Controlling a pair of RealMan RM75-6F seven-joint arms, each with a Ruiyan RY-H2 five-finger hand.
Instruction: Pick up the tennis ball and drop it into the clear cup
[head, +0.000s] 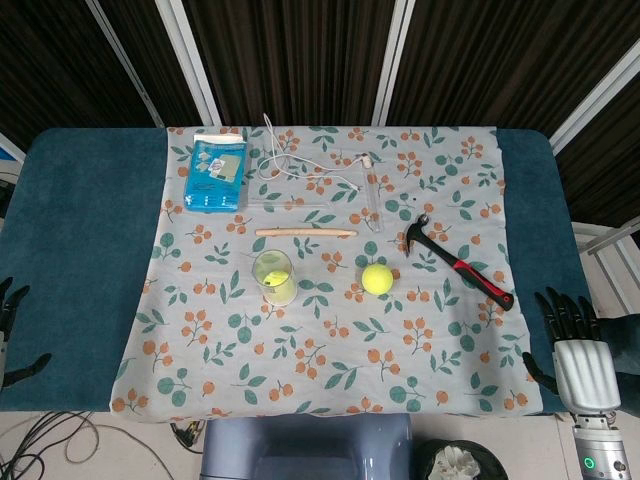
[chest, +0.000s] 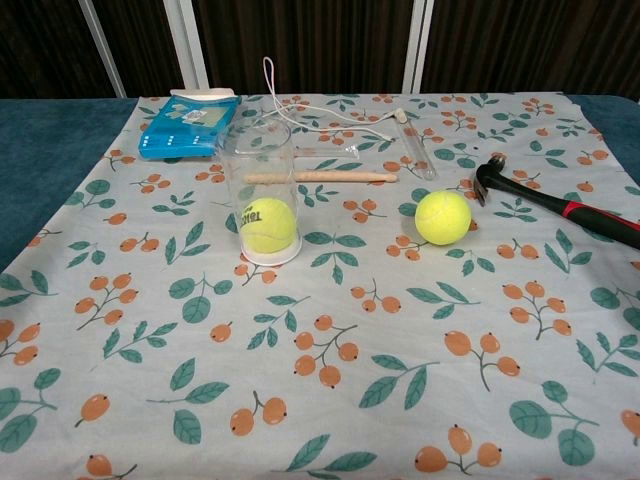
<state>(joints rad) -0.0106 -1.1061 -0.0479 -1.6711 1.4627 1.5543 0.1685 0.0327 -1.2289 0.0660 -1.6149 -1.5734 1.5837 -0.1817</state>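
Observation:
A loose yellow tennis ball (head: 377, 278) (chest: 443, 217) lies on the floral cloth right of centre. The clear cup (head: 272, 275) (chest: 258, 190) stands upright to its left, with a second tennis ball (chest: 268, 224) resting on its bottom. My right hand (head: 572, 335) hangs at the table's right edge with fingers spread and nothing in it, well away from the loose ball. Only part of my left hand (head: 10, 320) shows at the far left edge, fingers apart and empty. Neither hand appears in the chest view.
A red-handled hammer (head: 460, 263) (chest: 560, 208) lies right of the loose ball. Behind the cup and ball lie a wooden stick (head: 305, 232) (chest: 320, 177), a white cable (head: 300, 165), a clear tube (chest: 415, 150) and a blue packet (head: 215, 172) (chest: 188, 124).

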